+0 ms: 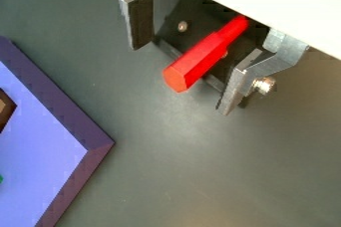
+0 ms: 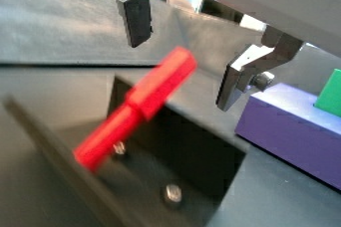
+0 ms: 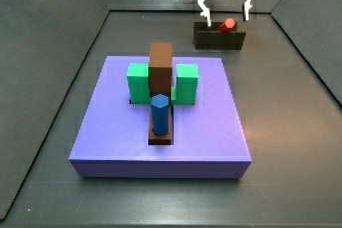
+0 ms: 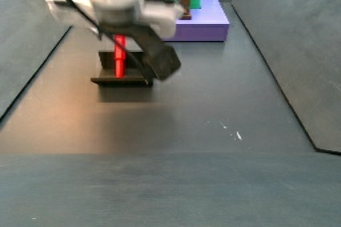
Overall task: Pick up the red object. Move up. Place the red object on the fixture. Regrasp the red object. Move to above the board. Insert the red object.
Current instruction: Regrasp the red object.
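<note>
Wrist views: red object (image 1: pixel 206 55) is resting on the fixture (image 2: pixel 173 161), gripper (image 1: pixel 186 57) jaws standing open around it, gripping nothing | side views: gripper (image 3: pixel 225 14) is hovering over fixture (image 3: pixel 221 36), board (image 3: pixel 201 127) well apart | step: peg released on fixture; next: raising gripper away from peg.

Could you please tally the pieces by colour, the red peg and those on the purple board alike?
Red: 1, the red peg on the fixture, between the open gripper's fingers
Green: 1, green block
Brown: 1, brown block
Blue: 1, blue peg
Total: 4
</note>
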